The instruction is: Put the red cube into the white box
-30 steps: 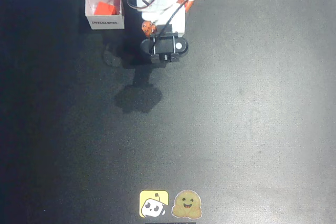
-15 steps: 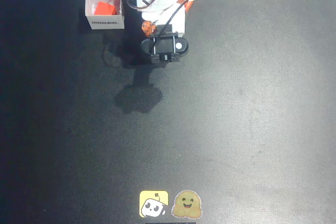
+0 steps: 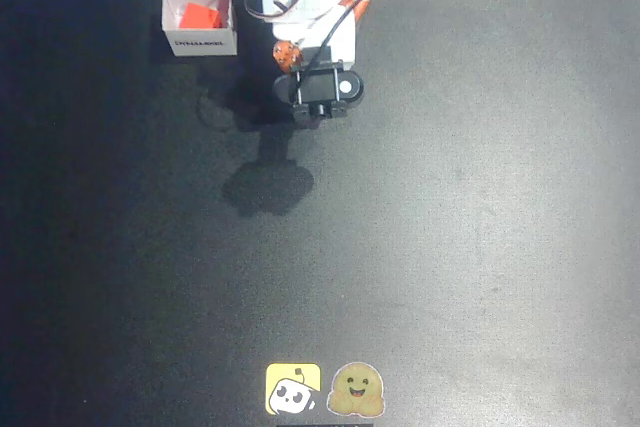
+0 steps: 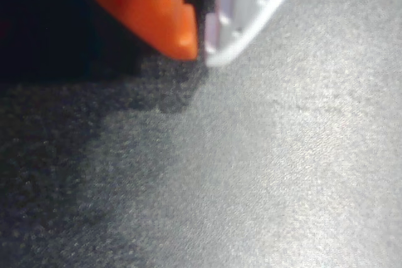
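the cube point(image 3: 199, 15) is sitting inside the box point(image 3: 171, 9) up in the top left of the overhead view, so it's only partly showing. the box walls are cutting off its lower part and the whole thing is too small and blurry to make out its edges properly. it's looking a bit skewed against the box walls, not squared up, but i can't tell a long axis on it. the box is standing mouth up on the dark table point(image 3: 450, 227), its printed side facing the bottom of the picture, print too tiny to read.

the arm point(image 3: 305, 7) is folding over just right of the box, not touching it, and from above the black wrist part is hiding the fingers completely. the gripper point(image 4: 200, 41) is showing in the wrist view instead: orange and white tips are meeting at the top with nothing between them, clenched empty, hanging over bare table in its own shadow.

two stickers point(image 3: 325, 389) are sitting at the bottom edge, well away.
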